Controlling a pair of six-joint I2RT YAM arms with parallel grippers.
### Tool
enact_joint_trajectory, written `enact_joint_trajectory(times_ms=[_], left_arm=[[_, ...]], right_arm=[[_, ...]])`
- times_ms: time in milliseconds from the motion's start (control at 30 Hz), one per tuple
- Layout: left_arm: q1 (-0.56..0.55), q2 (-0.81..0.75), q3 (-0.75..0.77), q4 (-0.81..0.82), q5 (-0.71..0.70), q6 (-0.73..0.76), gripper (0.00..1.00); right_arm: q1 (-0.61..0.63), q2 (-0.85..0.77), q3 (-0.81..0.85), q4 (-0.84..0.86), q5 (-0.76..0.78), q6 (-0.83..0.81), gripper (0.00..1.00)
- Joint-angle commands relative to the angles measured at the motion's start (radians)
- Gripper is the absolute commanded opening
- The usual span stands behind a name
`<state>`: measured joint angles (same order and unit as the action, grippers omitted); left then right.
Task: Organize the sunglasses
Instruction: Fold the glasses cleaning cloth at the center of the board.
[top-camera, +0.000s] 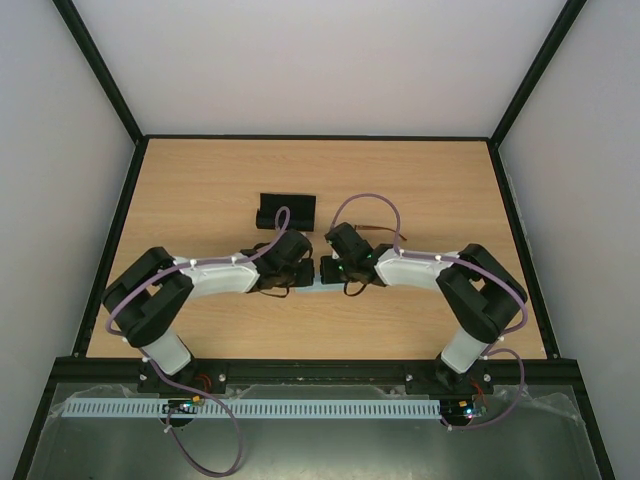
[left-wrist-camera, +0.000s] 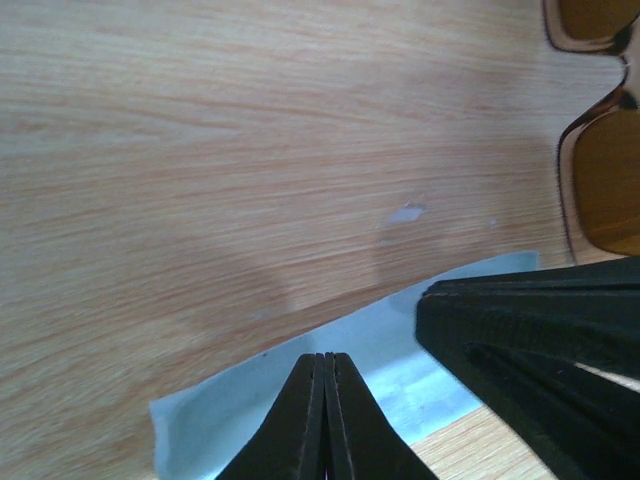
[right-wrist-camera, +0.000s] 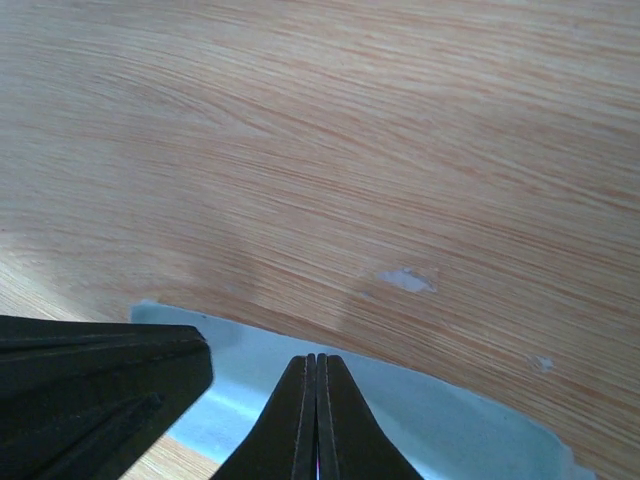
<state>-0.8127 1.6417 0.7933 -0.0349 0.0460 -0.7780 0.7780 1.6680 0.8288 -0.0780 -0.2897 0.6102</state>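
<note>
The sunglasses, with a thin brown frame and amber-tinted lenses, lie on the wooden table at the right edge of the left wrist view; in the top view they show just behind the right wrist. My left gripper and right gripper meet at mid-table. Both have their jaws pressed together on a light blue cloth, which stretches between them and looks slightly raised off the wood. Each wrist view shows the other gripper's black fingers at its side.
A black oblong case lies on the table behind the left gripper. The table has a dark raised frame all round. A small pale scuff marks the wood beyond the cloth.
</note>
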Motion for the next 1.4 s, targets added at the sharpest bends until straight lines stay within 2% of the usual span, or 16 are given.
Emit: enact_joint_trajectory(times_ms=[0, 467, 867, 1367], left_arm=[[0.006, 0.026, 0.044, 0.017, 0.006, 0.010, 0.02], [0.006, 0.103, 0.021, 0.077, 0.021, -0.005, 0.02], [0.010, -0.045, -0.011, -0.007, -0.020, 0.001, 0.03], [0.027, -0.049, -0.050, -0.017, -0.036, 0.009, 0.03]], right_arm=[[-0.002, 0.012, 0.031, 0.009, 0.001, 0.003, 0.02], [-0.003, 0.073, 0.011, 0.054, -0.009, 0.011, 0.02], [-0.011, -0.046, 0.000, -0.012, 0.035, -0.003, 0.02], [-0.047, -0.018, -0.033, -0.025, 0.059, -0.018, 0.02]])
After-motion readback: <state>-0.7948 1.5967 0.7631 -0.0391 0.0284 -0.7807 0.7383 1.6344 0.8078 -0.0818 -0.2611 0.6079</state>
